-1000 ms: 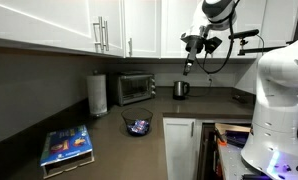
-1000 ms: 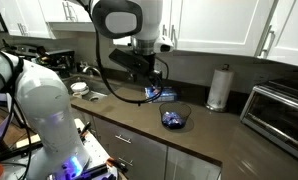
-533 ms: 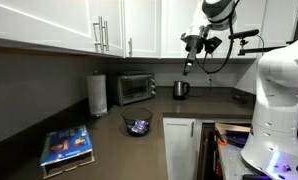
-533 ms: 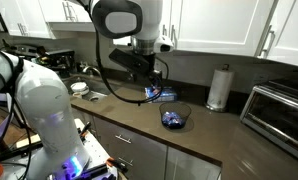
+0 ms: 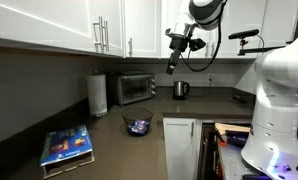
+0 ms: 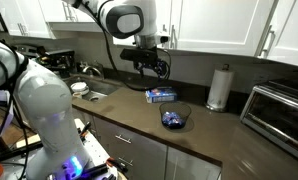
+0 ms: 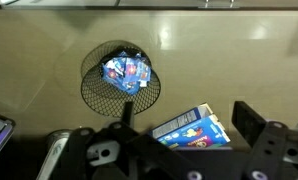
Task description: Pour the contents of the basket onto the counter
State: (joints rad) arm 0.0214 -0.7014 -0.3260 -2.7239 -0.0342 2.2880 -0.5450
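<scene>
The dark wire-mesh basket (image 5: 137, 123) stands upright on the dark counter (image 5: 114, 152); it also shows in the other exterior view (image 6: 174, 118) and the wrist view (image 7: 101, 92). The small blue, purple and white packets (image 7: 126, 72) lie inside it. My gripper (image 5: 171, 66) hangs high above the counter, off to one side of the basket, and shows in the other exterior view too (image 6: 159, 68). In the wrist view its jaws (image 7: 187, 118) are open and empty, with the basket up and to the left of them.
A large flat blue package (image 7: 194, 127) lies on the counter under the jaws (image 5: 67, 146) (image 6: 161, 94). A silver toaster oven (image 5: 136, 88), a paper towel roll (image 5: 98, 93) and a kettle (image 5: 181, 88) stand along the wall. White upper cabinets (image 5: 119, 25) hang above.
The arm has swung sideways along the counter, carrying the open gripper toward the basket's side. Basket and packets have not moved.
</scene>
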